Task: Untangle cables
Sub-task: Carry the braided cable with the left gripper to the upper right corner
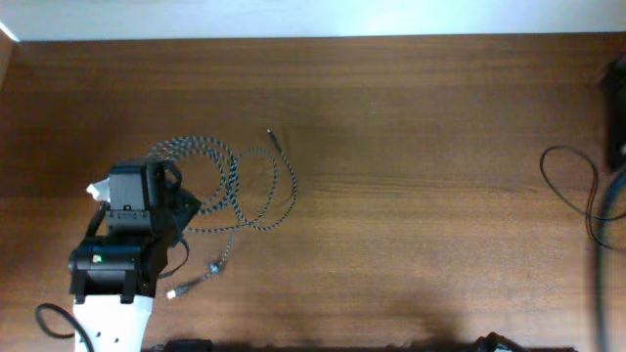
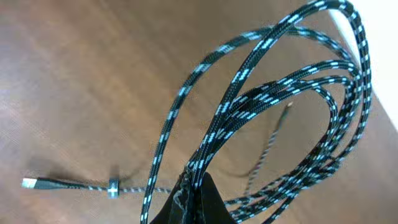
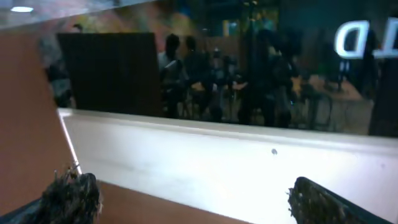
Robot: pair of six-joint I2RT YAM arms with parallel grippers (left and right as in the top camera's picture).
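The cable [image 2: 283, 93] is braided, black flecked with white, and lies in loose overlapping loops. The left pincer [image 2: 196, 200] is closed on a bunch of its strands, and the rest fans out ahead of the pincer and off to its right. In the left wrist view, five or six strands arc up from the grip.

I count one braided cable [image 1: 238, 186] with two ends in sight. A silver-tipped plug [image 2: 30, 183] hangs above the wood, left of the grip in the wrist view, with a small ring [image 2: 113, 186] on the cord just behind it. A thin tip [image 1: 271, 134] lies beyond the loops, farthest from the left pincer [image 1: 181, 203]. I cannot tell whether a second, plainer cord runs through the bundle.

The right pincer [image 3: 193, 190] is spread wide and holds nothing. Its two dark fingers [image 3: 69, 200] show at the bottom corners of its view.

The table [image 1: 411, 225] is brown wood with a fine grain. One thin black wire [image 1: 572, 181] curls at its right edge. Behind the table a white wall [image 3: 205, 155] runs below dark glass [image 3: 249, 68] full of dim reflections.
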